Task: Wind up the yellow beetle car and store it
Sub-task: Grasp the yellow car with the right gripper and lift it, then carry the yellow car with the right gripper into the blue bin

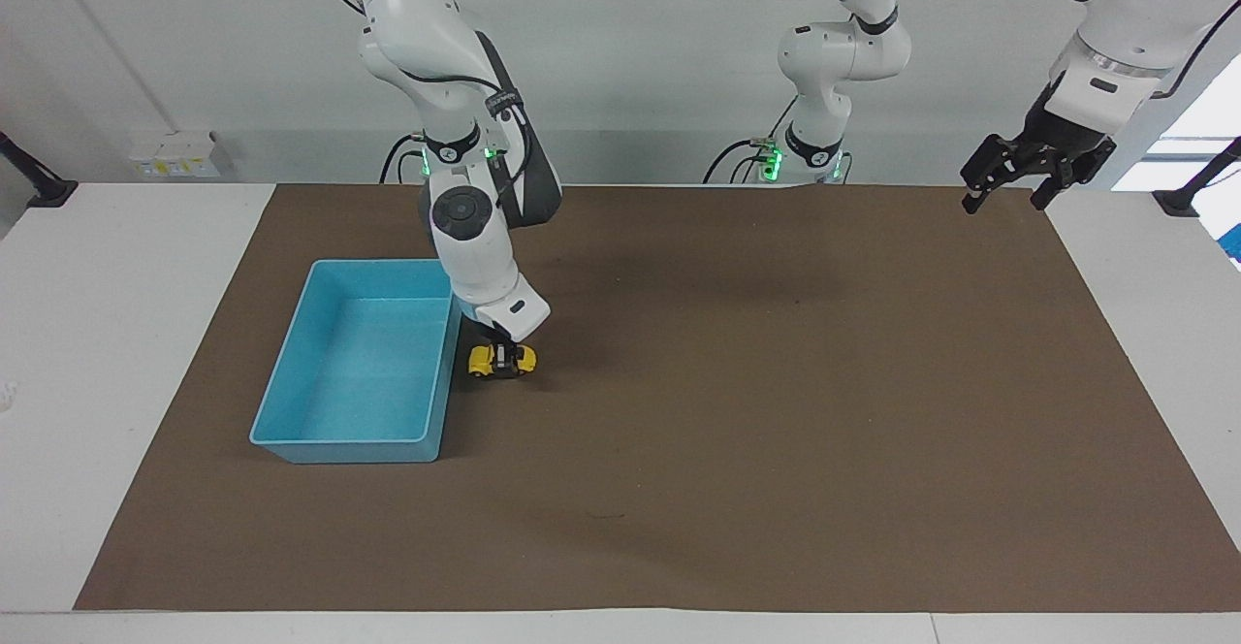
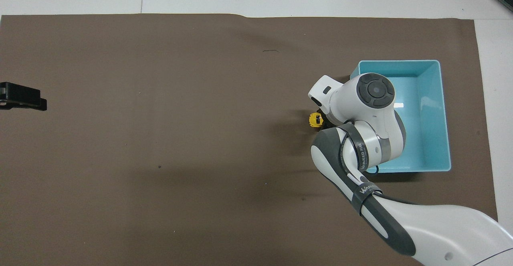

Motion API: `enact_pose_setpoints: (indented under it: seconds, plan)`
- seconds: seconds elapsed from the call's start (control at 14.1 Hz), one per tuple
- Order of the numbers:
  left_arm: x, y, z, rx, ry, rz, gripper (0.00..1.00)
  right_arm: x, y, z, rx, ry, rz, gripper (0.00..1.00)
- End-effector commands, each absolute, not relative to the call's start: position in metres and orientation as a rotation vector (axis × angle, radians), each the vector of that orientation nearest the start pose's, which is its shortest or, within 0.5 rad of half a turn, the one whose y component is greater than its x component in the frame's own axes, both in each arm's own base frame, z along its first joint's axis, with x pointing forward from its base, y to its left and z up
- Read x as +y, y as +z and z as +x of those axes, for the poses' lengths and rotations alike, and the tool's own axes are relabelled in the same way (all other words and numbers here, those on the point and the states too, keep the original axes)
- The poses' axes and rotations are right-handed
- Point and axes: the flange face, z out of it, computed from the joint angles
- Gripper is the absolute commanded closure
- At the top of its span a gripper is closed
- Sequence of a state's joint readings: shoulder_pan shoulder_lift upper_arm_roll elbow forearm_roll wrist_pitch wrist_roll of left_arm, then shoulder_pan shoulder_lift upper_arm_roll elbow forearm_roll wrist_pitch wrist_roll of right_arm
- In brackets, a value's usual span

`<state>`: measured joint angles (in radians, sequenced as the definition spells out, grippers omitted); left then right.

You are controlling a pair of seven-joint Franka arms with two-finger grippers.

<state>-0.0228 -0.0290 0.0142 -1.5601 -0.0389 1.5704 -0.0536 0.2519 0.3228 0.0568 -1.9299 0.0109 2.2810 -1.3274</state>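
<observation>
The yellow beetle car (image 1: 501, 361) is held just above the brown mat right beside the blue bin (image 1: 339, 451), on the side toward the left arm's end of the table. My right gripper (image 1: 502, 351) comes straight down on the car and is shut on it. In the overhead view only the car's tip (image 2: 314, 119) shows under the right arm's wrist, next to the bin (image 2: 425, 129). The bin holds nothing. My left gripper (image 1: 1002, 200) waits open and empty, raised over the mat's corner at its own end; it also shows in the overhead view (image 2: 22, 99).
The brown mat (image 1: 776, 411) covers most of the white table. The right arm's forearm hangs over the bin's near corner.
</observation>
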Motion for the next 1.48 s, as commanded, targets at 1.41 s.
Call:
enact_pose_setpoints:
  seconds: [1.41]
  plan:
    - [-0.005,0.65,0.54,-0.076,-0.05,-3.183,0.0,0.054,0.425,0.613,2.336,-0.003,2.124,1.0]
